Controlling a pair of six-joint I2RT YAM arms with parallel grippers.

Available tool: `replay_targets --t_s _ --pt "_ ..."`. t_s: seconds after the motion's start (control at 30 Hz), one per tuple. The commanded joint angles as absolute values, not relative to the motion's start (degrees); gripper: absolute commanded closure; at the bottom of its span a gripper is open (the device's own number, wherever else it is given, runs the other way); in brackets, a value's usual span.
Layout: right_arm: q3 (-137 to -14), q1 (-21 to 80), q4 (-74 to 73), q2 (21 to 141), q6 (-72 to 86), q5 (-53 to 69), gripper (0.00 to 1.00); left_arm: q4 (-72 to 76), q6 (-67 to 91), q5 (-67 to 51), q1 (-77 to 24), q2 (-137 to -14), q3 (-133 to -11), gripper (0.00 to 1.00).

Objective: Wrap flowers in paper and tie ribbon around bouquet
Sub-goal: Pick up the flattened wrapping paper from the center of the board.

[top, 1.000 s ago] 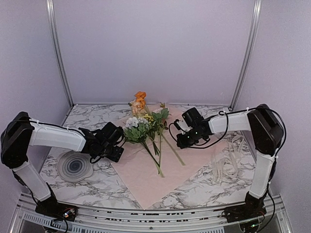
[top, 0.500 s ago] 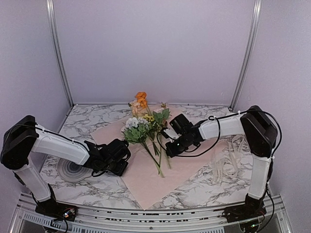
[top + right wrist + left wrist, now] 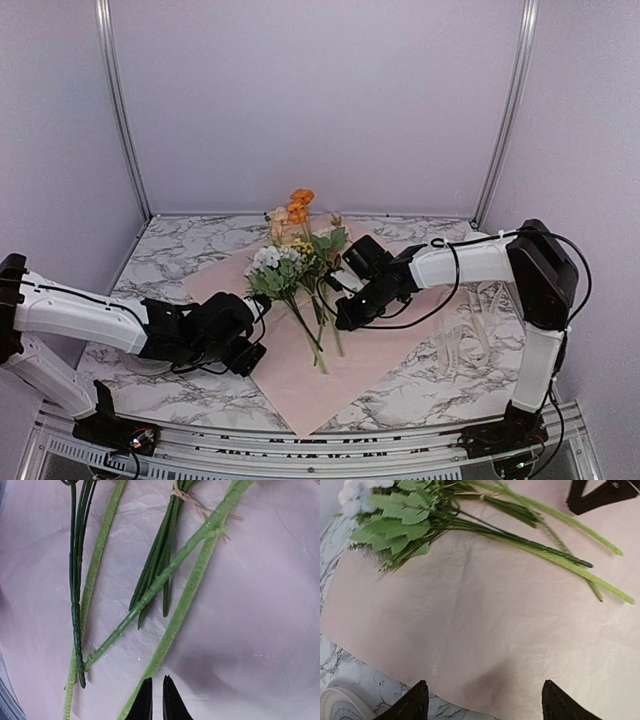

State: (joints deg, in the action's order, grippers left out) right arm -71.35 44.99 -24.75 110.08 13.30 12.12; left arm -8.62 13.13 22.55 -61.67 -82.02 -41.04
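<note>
Since a second ago the left arm has swung nearer, so the left gripper (image 3: 243,348) now sits at the paper's near-left edge, while the right gripper (image 3: 342,316) has slid left toward the stems. The marble table (image 3: 430,385) has the pink paper (image 3: 300,380) lying flat across its middle like a diamond, one corner pointing near. The flowers (image 3: 295,265) lie on the paper's far half, blossoms far, stems fanning out toward the near side. The ribbon (image 3: 465,335) is a loose heap on the right, right beside the paper. The grey ringed disc (image 3: 340,707) peeks out just left of the paper's edge. Left gripper's jaws are spread wide over that edge, nothing between them. Right gripper's jaws are pressed nearly together just above the paper, right beside a fuzzy green stem (image 3: 185,610), not pinching it
</note>
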Motion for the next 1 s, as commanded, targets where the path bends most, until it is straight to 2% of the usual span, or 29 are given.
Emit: replay_targets --t_s 0.0,0.27,0.43,0.57,0.73,0.97 --pt "-70.48 45.09 -30.39 105.48 13.07 9.00 0.91 -9.81 2.97 19.05 -68.86 -79.47 -39.96 0.19" --pt "-62.28 45.71 -27.74 98.34 16.55 12.94 0.88 -7.88 -10.19 6.02 -78.11 -78.08 -37.91 0.07" --pt "-59.38 46.57 -26.02 96.96 16.83 14.26 0.87 -7.94 -15.28 7.49 -80.98 -84.94 -40.97 0.06" --pt "-58.05 47.55 -23.52 97.44 16.84 18.53 0.86 -8.73 -16.77 14.87 -81.25 -89.83 -41.75 0.11" --pt "-54.90 47.71 -18.56 97.11 18.01 22.47 0.86 -8.73 -15.67 23.05 -81.39 -95.48 -46.14 0.26" --pt "-54.58 47.72 -16.60 99.64 17.98 23.41 0.86 -3.37 -16.76 25.48 -81.39 -97.17 -46.18 0.37"
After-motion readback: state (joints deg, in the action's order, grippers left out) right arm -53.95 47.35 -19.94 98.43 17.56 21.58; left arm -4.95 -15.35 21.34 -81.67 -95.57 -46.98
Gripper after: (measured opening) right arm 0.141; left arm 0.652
